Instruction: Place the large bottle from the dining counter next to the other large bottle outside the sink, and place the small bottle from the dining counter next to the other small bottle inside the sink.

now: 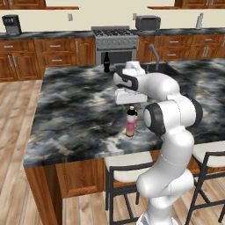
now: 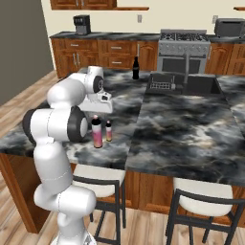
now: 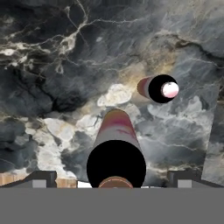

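- The dining counter [image 1: 79, 110], a broad black-and-grey marbled island top on reddish-brown wood cabinets, carries both bottles near its front edge and a sink [image 2: 201, 86] set into its far side.
- The white arm [image 1: 171, 118] rises in front of the counter and bends over it, with the hand above the two bottles.
- The gripper [image 3: 114, 178] looks straight down, its jaws spread wide on either side of the pink bottle's cap; it has hold of nothing.
- The all-black wine-shaped bottle [image 2: 136, 68] stands upright on the counter's far edge, just beside the sink and outside it.
- The tall pink bottle [image 2: 97, 132], dark-capped and paler toward its top, stands upright directly under the hand; in the hand view [image 3: 116, 148] its cap sits between the finger tips.
- The short pale pink-orange bottle [image 2: 108, 130] stands upright just beside the tall one, apart from it [image 3: 157, 88].
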